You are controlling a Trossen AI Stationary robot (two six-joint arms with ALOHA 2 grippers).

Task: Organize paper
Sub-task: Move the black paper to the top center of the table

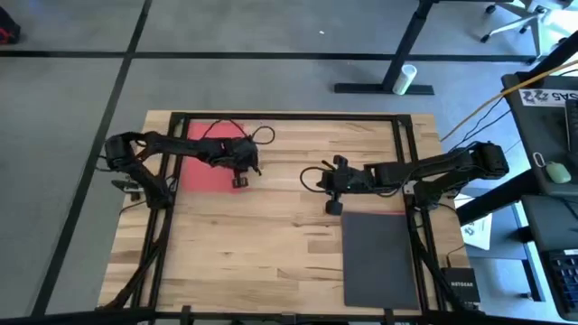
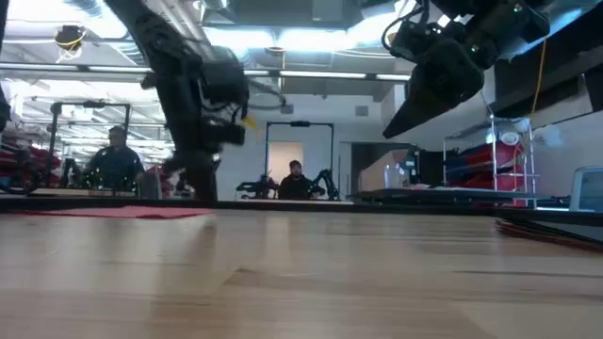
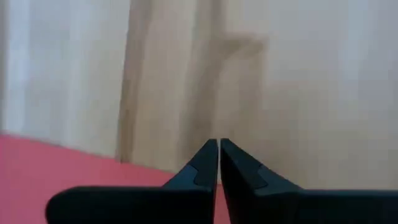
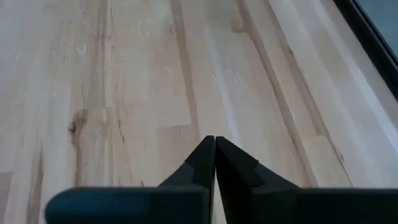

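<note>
Hovering at the near corner of a flat red paper sheet (image 1: 203, 155), left gripper (image 1: 241, 178) tips pressed together, pinching nothing | right gripper (image 1: 332, 204) over bare wooden table (image 1: 262, 244), tips pressed together | flat black paper sheet (image 1: 379, 257) just beyond it, toward the table's right side.

The table (image 1: 271, 244) is pale planked wood (smooth, faintly scratched); the red paper (image 1: 203, 167) and black paper (image 1: 379, 257) look matt.
</note>
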